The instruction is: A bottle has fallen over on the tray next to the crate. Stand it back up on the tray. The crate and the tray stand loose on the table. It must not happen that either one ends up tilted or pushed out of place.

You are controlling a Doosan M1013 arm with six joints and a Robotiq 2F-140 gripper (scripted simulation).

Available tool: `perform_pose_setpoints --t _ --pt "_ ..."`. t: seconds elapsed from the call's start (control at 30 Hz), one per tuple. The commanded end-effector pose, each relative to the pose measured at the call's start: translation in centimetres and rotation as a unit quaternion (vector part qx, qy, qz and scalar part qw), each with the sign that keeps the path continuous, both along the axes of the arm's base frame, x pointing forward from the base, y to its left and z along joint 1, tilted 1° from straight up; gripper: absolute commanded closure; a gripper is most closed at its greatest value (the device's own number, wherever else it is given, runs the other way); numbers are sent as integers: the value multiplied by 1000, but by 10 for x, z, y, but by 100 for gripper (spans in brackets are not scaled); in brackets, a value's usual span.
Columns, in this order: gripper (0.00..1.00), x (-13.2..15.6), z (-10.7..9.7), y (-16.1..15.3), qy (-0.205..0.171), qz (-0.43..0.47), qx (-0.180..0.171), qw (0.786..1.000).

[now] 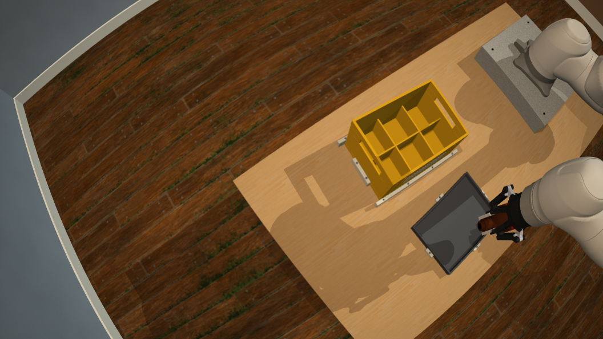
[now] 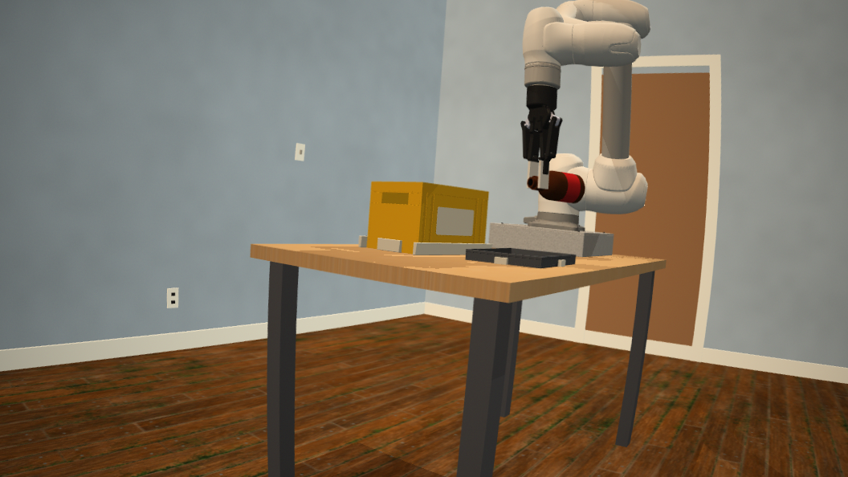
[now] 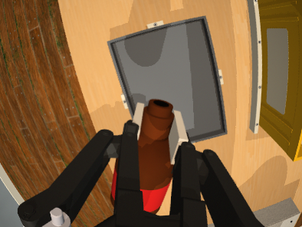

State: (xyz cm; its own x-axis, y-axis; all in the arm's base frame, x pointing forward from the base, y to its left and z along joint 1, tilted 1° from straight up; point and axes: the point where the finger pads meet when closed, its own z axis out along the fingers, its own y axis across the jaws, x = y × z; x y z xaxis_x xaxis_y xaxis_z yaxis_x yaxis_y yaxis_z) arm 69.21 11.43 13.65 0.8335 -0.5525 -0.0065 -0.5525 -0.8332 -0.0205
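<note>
High above the table [image 2: 450, 274], gripper [image 2: 540, 177] pointing straight down from the arm [image 2: 584, 35], jaws pinching the neck of the brown bottle [image 2: 560, 185] — white pads [image 3: 176, 133] pressed on either side of the neck just below the open mouth. Bottle held lying level in the air, well above the tray [image 2: 521, 256], red label band toward the arm's base, mouth pointing out toward the crate side. From the wrist view: mouth of the bottle [image 3: 155, 146] over the near edge of the grey tray [image 3: 216, 90], body and red band running back under the gripper [image 3: 157, 128]. From the top view: gripper [image 1: 501, 219] and bottle [image 1: 489, 223] hanging over the tray's edge nearest the desk's long side edge, on the arm's side, neck reaching in over the tray [image 1: 425, 235].

Tray flat on the desk near that long edge, small pale blocks against its sides. Yellow crate [image 1: 406, 137] beside it toward the middle of the desk, apart from the tray, six open compartments seen from above, pale strips along its foot. Grey base block [image 1: 497, 63] at the far corner of the desk, carrying the arm's foot — well apart from the tray
</note>
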Motion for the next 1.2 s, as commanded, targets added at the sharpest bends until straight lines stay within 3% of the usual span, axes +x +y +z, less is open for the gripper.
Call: perform_pose_setpoints --t 0.0,0.8,1.17 --pt "90 1 4 1 -1 -3 0 1000" --pt "90 1 4 1 1 -126 0 992" --pt "90 1 4 1 1 -133 1 991"
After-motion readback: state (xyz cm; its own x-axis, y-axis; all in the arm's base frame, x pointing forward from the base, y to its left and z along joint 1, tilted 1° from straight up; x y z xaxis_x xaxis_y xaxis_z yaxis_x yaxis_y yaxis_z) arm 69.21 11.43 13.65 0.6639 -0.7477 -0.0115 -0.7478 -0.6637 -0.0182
